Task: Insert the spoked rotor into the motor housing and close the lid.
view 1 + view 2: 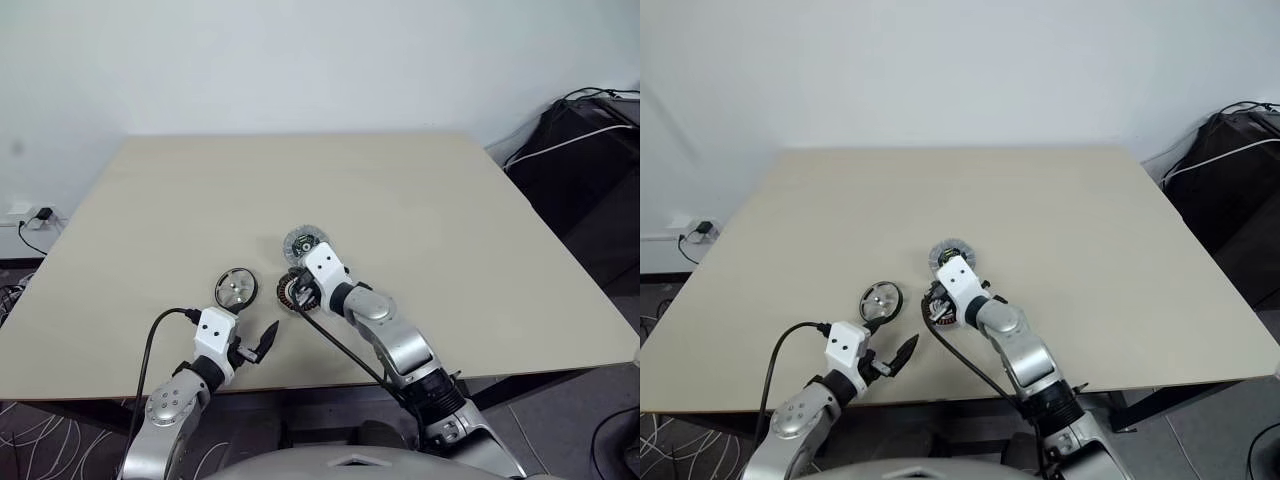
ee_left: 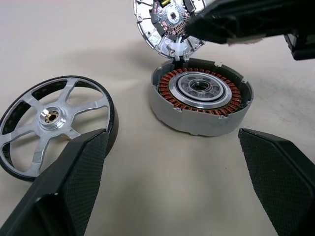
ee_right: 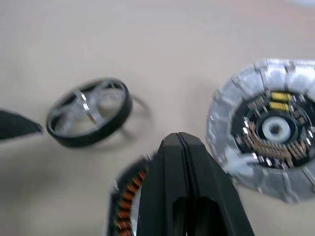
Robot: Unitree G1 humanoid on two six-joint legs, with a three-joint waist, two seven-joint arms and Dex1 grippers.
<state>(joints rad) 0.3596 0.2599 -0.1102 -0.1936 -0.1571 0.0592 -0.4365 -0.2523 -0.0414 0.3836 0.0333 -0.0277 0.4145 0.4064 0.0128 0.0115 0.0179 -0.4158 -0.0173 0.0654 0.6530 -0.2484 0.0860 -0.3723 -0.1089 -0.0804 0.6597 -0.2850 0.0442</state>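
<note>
Pale beige worktop [image 1: 420,200], three motor parts clustered near its front edge. The spoked rotor [image 1: 236,288], a silvery wheel with thin spokes, small brass-toned hub and dark outer rim, lies tilted on the robot's left of the group. The motor housing [image 2: 201,94], round and grey-walled with a ring of copper-brown windings around a silvery centre, sits flat just to the right of the rotor, apart from it. The lid [image 3: 268,130], a pale grey round disc, lies just beyond the housing with its dark electronics face up, its edge touching or nearly touching the housing rim.

Left end effector [image 1: 252,347]: black fingers spread wide, nothing between them, hovering near the worktop's front edge, pointing toward the rotor and housing. Left wrist view has the rotor by one finger [image 2: 74,187] and the housing between the two fingers, further off.

Right end effector [image 3: 181,142]: fingers pressed together, nothing gripped, tip over the housing's rim on the lid side; cannot tell if it touches either part.

Black bag with cables [image 1: 590,150] on the floor at the far right.
</note>
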